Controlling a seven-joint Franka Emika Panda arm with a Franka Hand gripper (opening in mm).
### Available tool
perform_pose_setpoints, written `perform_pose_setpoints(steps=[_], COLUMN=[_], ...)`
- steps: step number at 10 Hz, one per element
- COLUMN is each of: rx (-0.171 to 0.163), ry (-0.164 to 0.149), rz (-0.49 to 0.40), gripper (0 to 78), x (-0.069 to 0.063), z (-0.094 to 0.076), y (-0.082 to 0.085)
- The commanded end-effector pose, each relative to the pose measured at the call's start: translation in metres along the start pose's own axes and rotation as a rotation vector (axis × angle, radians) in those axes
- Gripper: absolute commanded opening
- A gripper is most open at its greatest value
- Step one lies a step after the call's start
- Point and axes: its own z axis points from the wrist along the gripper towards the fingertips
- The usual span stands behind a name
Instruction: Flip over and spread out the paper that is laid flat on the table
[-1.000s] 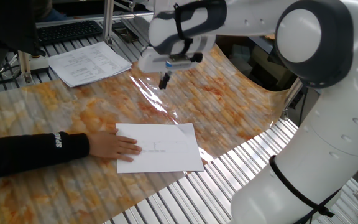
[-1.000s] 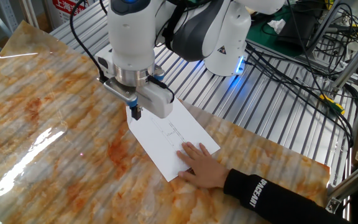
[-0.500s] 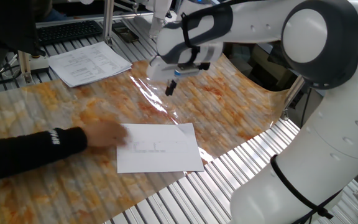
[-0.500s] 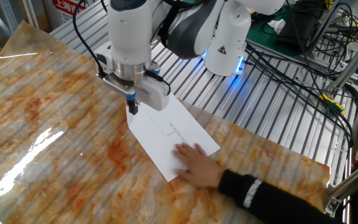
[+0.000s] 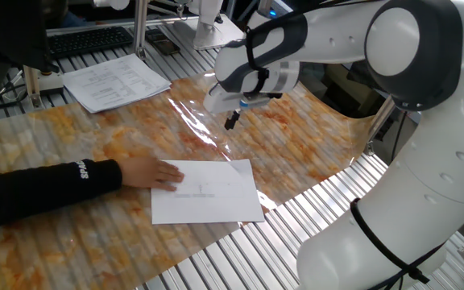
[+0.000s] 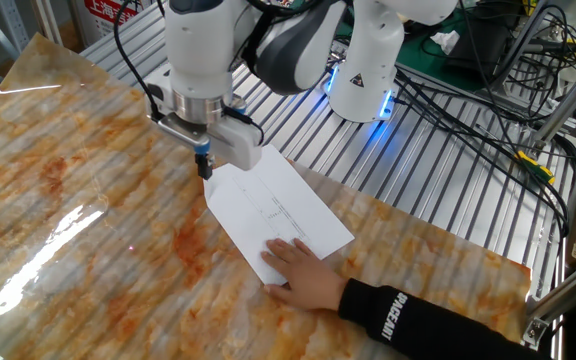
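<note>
The paper [image 5: 208, 192] is a thin white sheet with a few faint grey marks, lying flat on the orange-and-grey marbled table cover [image 5: 296, 137]. It also shows in the other fixed view [image 6: 278, 212]. My gripper [image 5: 231, 122] hangs above the cover beyond the sheet's far edge, fingers pointing down and close together, holding nothing. In the other fixed view the gripper [image 6: 204, 165] is just above the sheet's far corner. A person's hand [image 5: 153, 173] in a black sleeve rests on the sheet's left edge.
A thicker stack of printed papers [image 5: 115, 80] lies at the back left on the metal slats, near a keyboard [image 5: 87, 39]. Bare silver slats [image 5: 296, 217] run along the cover's near edge. Cables [image 6: 478, 100] lie by the robot base [image 6: 368, 80].
My gripper has moved right and nearer to the paper over the cover. The person's hand shifted a little at the sheet's left edge. The paper has not moved.
</note>
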Motion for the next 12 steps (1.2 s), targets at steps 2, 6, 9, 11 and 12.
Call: perform_pose_setpoints(steps=[2,6,9,11,12], rx=[0.001,0.000,0.002,0.004,0.004], ry=[-0.017,-0.015,-0.015,-0.013,-0.011], rz=[-0.038,-0.035,0.006,0.033,0.044], gripper=[0.0,0.0,0.0,0.0,0.0], x=[0.004,0.005,0.001,-0.010,-0.018], z=[0.010,0.011,0.006,-0.001,-0.006], y=[-0.018,-0.019,-0.009,0.006,0.015])
